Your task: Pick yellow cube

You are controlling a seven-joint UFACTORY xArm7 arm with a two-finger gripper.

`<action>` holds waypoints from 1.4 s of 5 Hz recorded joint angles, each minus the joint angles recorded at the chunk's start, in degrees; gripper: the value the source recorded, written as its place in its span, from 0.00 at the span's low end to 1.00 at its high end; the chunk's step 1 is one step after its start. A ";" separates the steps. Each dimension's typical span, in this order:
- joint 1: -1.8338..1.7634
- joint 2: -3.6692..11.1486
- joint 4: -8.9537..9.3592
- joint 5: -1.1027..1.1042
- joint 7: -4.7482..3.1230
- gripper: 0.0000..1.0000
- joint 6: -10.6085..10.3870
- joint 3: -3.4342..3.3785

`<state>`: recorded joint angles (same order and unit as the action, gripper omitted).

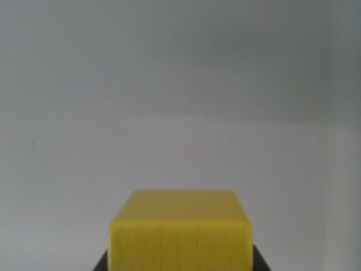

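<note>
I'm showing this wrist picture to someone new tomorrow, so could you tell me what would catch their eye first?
The yellow cube stands out at once, bright and close at the bottom centre of the wrist view. Dark parts, probably of the end effector, peek out at its lower corners on both sides, though whether they clamp it cannot be told. Everything else is a plain pale grey surface with nothing on it.

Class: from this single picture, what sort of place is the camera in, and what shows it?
Probably a bare test bench or lab setup. Only a plain pale grey surface and a yellow cube show, with dark parts, perhaps jaws, at its lower corners.
</note>
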<state>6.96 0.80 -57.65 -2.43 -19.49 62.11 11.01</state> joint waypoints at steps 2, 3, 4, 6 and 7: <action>-0.05 -1.19 -1.42 0.35 0.31 1.00 2.57 0.02; -0.05 -1.19 -1.42 0.35 0.31 1.00 2.57 0.02; -0.11 -2.39 -2.87 0.71 0.62 1.00 5.20 0.05; -0.16 -3.60 -4.31 1.07 0.94 1.00 7.81 0.07; -0.16 -3.60 -4.31 1.07 0.94 1.00 7.81 0.07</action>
<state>6.80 -2.80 -61.96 -1.36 -18.56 69.93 11.08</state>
